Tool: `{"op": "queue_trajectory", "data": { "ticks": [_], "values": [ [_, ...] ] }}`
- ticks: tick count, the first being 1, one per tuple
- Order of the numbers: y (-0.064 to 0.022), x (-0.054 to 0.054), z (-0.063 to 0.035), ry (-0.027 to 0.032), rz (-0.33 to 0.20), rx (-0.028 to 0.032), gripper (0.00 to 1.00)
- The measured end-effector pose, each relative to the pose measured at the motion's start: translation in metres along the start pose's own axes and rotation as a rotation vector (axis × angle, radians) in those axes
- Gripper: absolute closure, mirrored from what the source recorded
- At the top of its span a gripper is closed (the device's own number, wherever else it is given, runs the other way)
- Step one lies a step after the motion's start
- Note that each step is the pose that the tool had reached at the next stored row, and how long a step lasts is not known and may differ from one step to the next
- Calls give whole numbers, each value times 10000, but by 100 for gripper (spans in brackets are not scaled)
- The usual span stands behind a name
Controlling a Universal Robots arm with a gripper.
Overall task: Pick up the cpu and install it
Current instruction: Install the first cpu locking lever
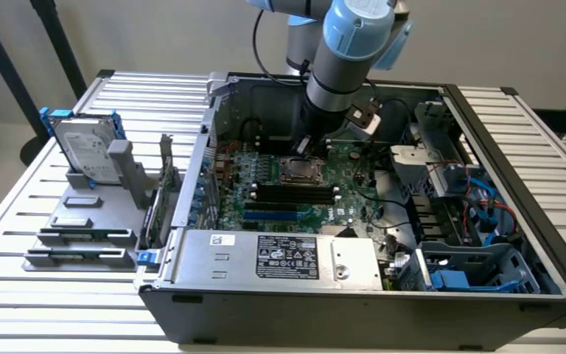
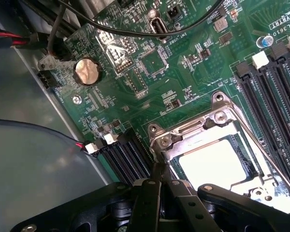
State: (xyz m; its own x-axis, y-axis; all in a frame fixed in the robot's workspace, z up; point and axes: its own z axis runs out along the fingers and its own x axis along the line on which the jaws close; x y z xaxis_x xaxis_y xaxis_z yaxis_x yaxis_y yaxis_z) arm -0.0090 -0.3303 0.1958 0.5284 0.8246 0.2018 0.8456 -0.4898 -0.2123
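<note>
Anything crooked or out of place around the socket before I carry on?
Nothing stands out. The cpu lies flat and square inside the socket frame, and the gripper sits shut at the frame's edge. The memory slots beside it are bare, and the coin battery is seated. No loose parts or damage show on the board.

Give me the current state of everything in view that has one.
gripper: fingers shut, at the socket's edge
cpu: lying flat in the socket
cpu socket: retention frame closed
computer case: side panel off, lying flat
hard drive: standing upright in a holder outside the case
</note>
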Motion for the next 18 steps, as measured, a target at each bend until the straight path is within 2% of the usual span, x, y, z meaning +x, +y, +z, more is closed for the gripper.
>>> {"op": "queue_trajectory", "data": {
  "ticks": [7,18],
  "values": [
    [2,-35,-91,-21,10,35,89],
    [19,-283,-269,-11,14,57,89]
  ]
}}
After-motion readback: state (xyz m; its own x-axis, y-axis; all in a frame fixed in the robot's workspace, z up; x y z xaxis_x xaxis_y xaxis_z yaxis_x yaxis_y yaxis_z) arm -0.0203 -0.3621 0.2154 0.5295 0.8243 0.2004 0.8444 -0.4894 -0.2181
